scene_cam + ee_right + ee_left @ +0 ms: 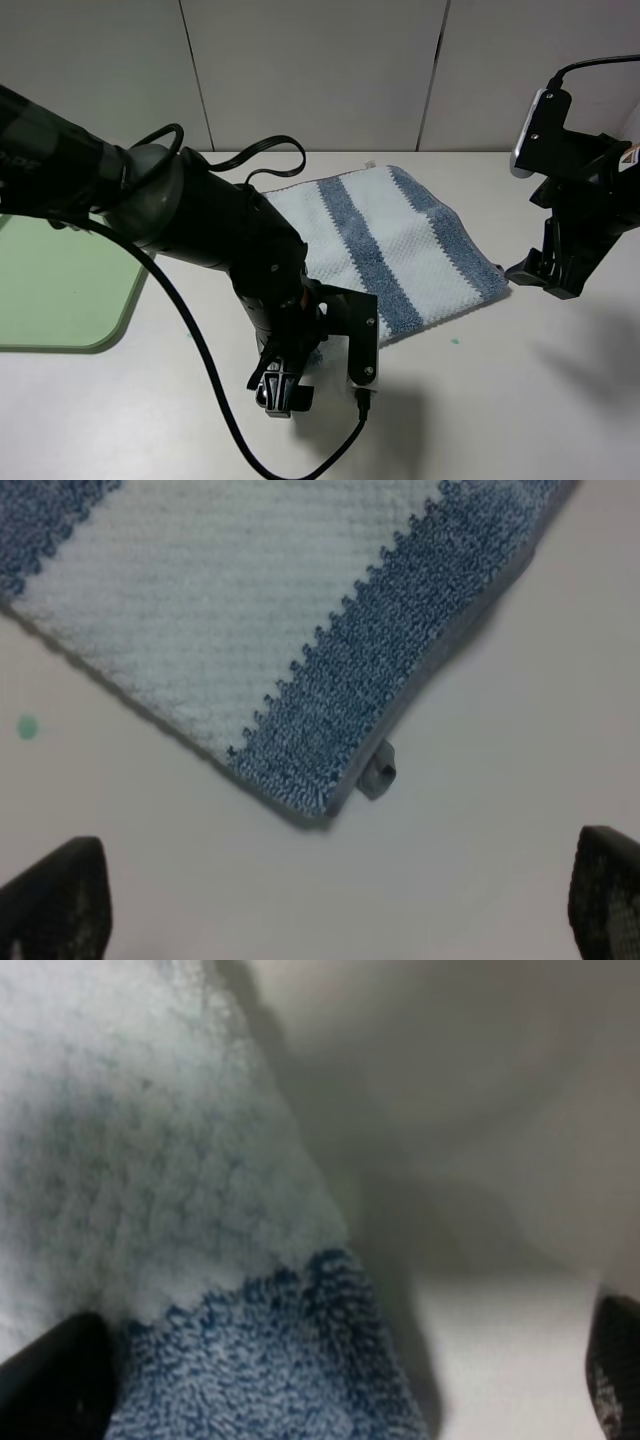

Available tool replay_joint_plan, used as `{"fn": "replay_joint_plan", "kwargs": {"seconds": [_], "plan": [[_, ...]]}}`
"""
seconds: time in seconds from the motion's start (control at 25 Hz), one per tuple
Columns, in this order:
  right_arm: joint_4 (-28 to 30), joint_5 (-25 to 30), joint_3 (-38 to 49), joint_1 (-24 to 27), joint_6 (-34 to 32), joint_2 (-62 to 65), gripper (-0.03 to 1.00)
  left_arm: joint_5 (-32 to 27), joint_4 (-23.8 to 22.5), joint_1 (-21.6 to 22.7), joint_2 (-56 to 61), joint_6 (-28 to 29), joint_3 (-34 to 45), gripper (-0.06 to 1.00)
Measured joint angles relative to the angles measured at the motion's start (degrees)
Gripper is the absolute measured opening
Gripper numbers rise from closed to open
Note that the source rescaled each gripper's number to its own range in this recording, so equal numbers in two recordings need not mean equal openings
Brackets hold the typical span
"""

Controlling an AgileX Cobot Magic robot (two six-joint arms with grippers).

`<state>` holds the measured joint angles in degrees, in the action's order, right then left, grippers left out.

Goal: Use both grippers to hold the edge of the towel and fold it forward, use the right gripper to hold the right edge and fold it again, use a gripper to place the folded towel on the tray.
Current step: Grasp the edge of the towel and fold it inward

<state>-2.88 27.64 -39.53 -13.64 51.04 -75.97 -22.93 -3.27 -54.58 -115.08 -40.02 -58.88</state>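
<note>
The towel (pixel 400 245) lies flat on the table, with slate-blue and whitish stripes and a grey hem. My left gripper (pixel 298 385) is low over its near left corner. In the left wrist view the gripper (pixel 330 1395) is open, its fingertips (pixel 50 1380) wide apart, with blurred towel cloth (pixel 200 1260) right under and between them. My right gripper (pixel 545 272) hovers just off the towel's right corner. In the right wrist view it (pixel 330 905) is open and empty above that corner (pixel 300 780) and its small loop (pixel 378 772). The light-green tray (pixel 60 290) lies at the far left.
The thick left arm and its black cables (pixel 200 350) cover the towel's left part. A small green mark (pixel 27 727) is on the table near the towel's front hem. A pale wall stands behind the table.
</note>
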Motion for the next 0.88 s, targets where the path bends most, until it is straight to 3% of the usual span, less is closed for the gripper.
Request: {"fn": "replay_joint_plan", "kwargs": {"seconds": [0.28,0.52,0.88], "plan": [[0.0,0.0,0.0,0.0,0.0,0.0,1.00,-2.2,-3.1,0.0,0.0,0.2,0.0,0.82],[0.0,0.0,0.0,0.0,0.0,0.0,1.00,-3.1,-7.2,0.0,0.0,3.8,0.0,0.77],[0.0,0.0,0.0,0.0,0.0,0.0,1.00,-3.2,-8.8,0.0,0.0,5.1,0.0,0.41]]}}
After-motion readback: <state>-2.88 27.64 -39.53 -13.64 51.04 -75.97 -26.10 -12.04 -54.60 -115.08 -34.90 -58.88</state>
